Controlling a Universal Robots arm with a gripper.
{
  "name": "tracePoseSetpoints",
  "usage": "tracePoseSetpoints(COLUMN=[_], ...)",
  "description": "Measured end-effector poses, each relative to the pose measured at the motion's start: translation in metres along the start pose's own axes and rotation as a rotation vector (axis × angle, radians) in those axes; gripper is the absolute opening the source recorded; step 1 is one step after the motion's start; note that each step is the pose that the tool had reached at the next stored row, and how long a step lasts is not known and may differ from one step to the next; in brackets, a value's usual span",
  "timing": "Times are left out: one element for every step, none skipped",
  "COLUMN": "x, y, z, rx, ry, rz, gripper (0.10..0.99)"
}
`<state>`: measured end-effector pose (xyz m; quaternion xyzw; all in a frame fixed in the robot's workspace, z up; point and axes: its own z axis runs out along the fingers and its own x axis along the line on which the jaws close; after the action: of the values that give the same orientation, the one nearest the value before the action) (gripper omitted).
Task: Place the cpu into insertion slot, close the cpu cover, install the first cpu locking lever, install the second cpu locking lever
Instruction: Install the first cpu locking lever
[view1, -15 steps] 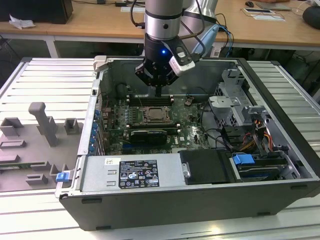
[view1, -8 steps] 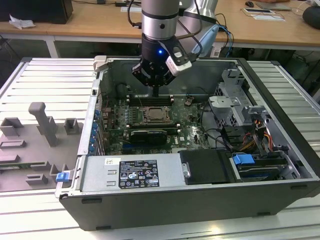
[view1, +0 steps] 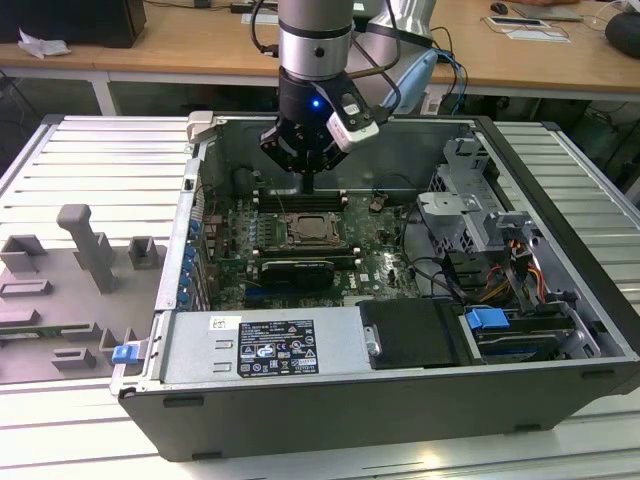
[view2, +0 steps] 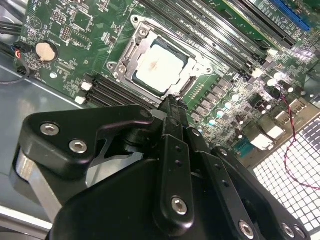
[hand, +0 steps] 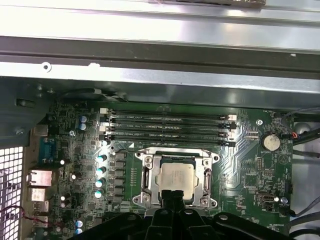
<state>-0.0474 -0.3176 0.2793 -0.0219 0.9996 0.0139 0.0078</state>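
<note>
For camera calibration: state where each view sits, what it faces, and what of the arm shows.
Exterior view: off the arm, looking down into the open grey computer case; silver arm and black gripper show.
First wrist view: on the arm, facing the green circuit board; the gripper shows.
Second wrist view: on the arm, looking along the gripper.
All share the pale silvery square cpu.

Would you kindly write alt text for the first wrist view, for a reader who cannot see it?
The cpu sits in the insertion slot on a green motherboard, framed by the silvery cpu cover. The black gripper, shut, is at the socket's edge; four long memory slots lie beyond the socket.
</note>
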Motion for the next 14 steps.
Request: tracePoseSetpoints(x=[0.0008, 0.0014, 0.0025, 0.0033, 0.0038, 0.0043, 0.0049, 0.0065, 0.0085, 0.0094, 0.0109, 0.0129, 0.0147, 0.0158], y=[0.0, 0.0001, 0.0001, 0.0002, 0.0002, 0.0002, 0.0002, 0.0003, 0.0004, 0.0004, 0.0005, 0.0006, 0.0006, 0.0007], z=[0.0, 0.0, 0.0, 0.0, 0.0, -0.0001, -0.0001, -0.0001, -0.0001, -0.0001, 0.0, 0.0002, 0.0002, 0.0002], rx=[0.0, 0.0, 0.0, 0.0, 0.0, 0.0, 0.0, 0.0, 0.0, 0.0, 0.0, 0.0, -0.001, -0.001], ry=[0.0, 0.0, 0.0, 0.0, 0.0, 0.0, 0.0, 0.0, 0.0, 0.0, 0.0, -0.0001, 0.0001, 0.0], rz=[0.0, 0.0, 0.0, 0.0, 0.0, 0.0, 0.0, 0.0, 0.0, 0.0, 0.0, -0.001, -0.003, -0.004], gripper=[0.106, 0.106, 0.106, 0.106, 0.106, 0.106, 0.106, 0.106, 0.106, 0.106, 0.106, 0.106, 0.106, 0.106])
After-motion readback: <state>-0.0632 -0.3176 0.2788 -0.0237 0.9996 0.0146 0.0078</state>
